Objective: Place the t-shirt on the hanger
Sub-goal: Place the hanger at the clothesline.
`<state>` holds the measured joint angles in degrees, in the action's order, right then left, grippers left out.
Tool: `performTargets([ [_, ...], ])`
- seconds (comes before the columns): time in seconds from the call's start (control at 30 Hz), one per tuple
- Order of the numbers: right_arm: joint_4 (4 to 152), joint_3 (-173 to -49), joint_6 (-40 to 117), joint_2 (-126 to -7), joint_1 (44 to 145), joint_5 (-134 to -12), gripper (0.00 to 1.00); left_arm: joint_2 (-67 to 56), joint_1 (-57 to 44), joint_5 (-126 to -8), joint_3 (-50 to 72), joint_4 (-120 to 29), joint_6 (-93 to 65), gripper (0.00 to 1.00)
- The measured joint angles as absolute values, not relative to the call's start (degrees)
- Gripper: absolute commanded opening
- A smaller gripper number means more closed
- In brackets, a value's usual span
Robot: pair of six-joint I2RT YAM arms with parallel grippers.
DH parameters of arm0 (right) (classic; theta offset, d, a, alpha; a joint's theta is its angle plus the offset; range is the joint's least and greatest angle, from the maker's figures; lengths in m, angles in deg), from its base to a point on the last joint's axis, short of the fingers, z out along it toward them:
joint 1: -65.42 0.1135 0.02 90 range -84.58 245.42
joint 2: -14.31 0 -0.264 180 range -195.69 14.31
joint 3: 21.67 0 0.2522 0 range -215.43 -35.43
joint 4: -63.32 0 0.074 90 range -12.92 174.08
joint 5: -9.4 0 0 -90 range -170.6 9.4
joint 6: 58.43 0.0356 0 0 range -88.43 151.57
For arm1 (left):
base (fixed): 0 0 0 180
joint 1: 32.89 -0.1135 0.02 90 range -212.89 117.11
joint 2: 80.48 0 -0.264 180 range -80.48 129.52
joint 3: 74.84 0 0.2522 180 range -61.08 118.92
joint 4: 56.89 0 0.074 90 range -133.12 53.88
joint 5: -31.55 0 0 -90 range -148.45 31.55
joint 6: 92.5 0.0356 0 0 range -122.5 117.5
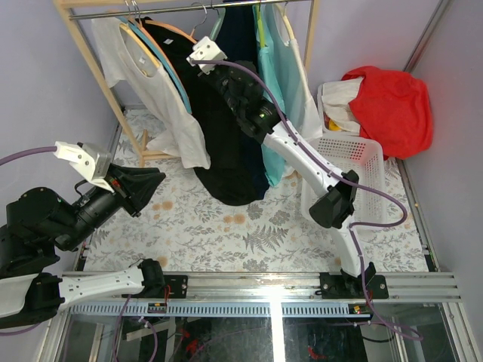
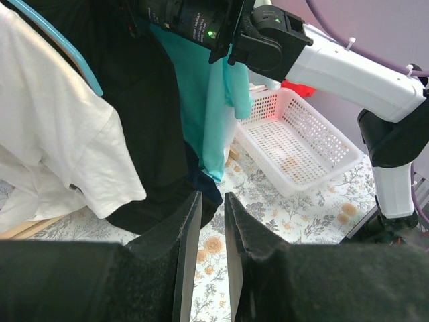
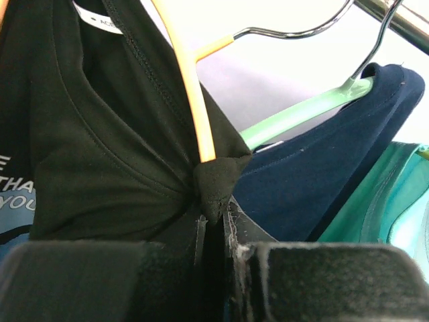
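We see the right gripper [image 3: 216, 225] pressed together on a bunched tip of the t-shirt [image 3: 100, 147], low in the centre of the right wrist view. The black cloth comes to a small knot-like point just above the fingertips and runs down into the slit between them. One arm of the hanger [image 3: 188, 80] slants down from the top centre of that frame, and its end disappears into the pinched point of cloth. The hanger's arm therefore lies inside the shirt's shoulder, directly above the grip. The rest of the shirt fills the left half of the frame, with its neck label at the top edge and white lettering at the far left. The hanger's silver hook [image 3: 288, 30] curves away to the upper right. To the right of the grip, a navy shirt [image 3: 335, 174] hangs on a green hanger [image 3: 301, 111], with teal fabric [image 3: 395, 201] beyond it.

In the overhead view the t-shirt hangs from the rail [image 1: 196, 9] at the top centre, beside a white shirt [image 1: 143, 83], and the right arm reaches up to its shoulder.

The left gripper [image 2: 211, 201] sits at the bottom centre of its own view, and at the left middle of the overhead view. Its fingers stand a narrow gap apart with a dark hem and the floral tablecloth [image 2: 208, 268] showing between them. It points toward the shirt's lower edge but does not touch it. A white basket [image 2: 301, 147] lies at the right.
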<state>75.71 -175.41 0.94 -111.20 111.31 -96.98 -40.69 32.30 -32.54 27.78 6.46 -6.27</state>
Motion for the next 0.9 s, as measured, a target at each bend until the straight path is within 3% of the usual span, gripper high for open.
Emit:
performTargets([
  [0.23,75.28,-174.64,2.38,-111.31,110.72,-95.60,0.00,-40.69,32.30,-32.54,27.76,6.46,-6.25,0.19],
  [0.3,74.99,-174.45,2.51,-111.27,110.63,-95.38,0.13,-40.69,32.30,-32.54,27.76,6.46,-6.25,0.19],
  [0.37,75.04,-174.43,2.62,-111.20,110.61,-95.23,0.35,-40.67,32.30,-32.57,27.78,6.46,-6.25,0.19],
  [0.43,75.69,-174.40,2.93,-111.09,110.54,-94.95,0.44,-40.63,32.30,-32.57,27.76,6.46,-6.25,0.19],
  [0.67,77.92,-169.60,5.55,-106.59,109.56,-93.13,0.60,-40.19,32.30,-32.54,27.76,6.46,-6.29,0.19],
  [0.9,85.50,-168.96,9.95,-100.78,108.38,-89.18,0.69,-38.38,32.30,-32.61,28.04,6.50,-6.58,0.19],
])
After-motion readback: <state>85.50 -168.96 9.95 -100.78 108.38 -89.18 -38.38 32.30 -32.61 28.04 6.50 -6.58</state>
